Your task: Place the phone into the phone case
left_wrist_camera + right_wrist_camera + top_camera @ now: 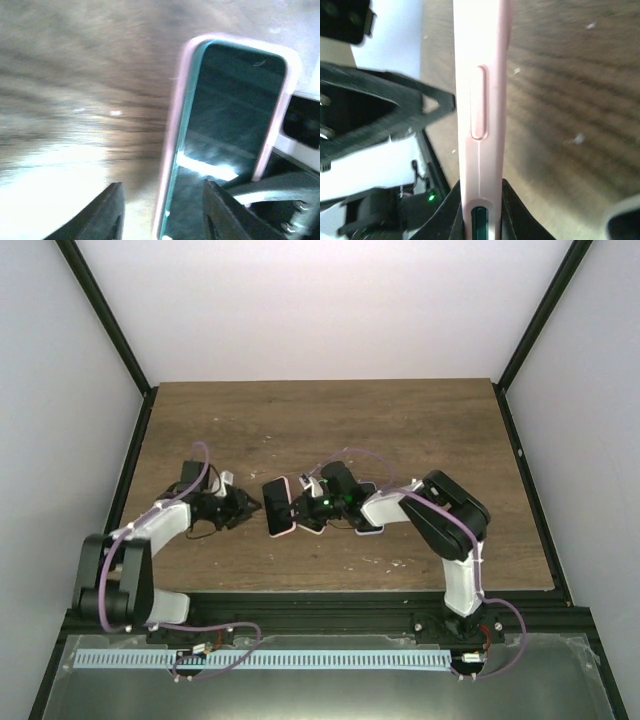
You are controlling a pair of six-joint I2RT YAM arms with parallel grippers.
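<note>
The phone [227, 130], dark-screened with a teal edge, sits inside the pink phone case [176, 125]. In the top view the cased phone [279, 506] is held up roughly flat over the middle of the table. My right gripper [480, 212] is shut on the lower end of the case [479, 90], which that wrist view shows edge-on. My left gripper [162, 215] is open; its fingers [111, 212] stand apart on either side of the case's long edge without pinching it. From above, the left gripper [252, 507] is just left of the case and the right gripper [305, 502] just right of it.
A second pale case-like thing [369, 528] lies on the wooden table [330, 430] under the right arm. Another small pink piece [312, 526] lies just below the held phone. Black frame rails run along the table's sides and near edge.
</note>
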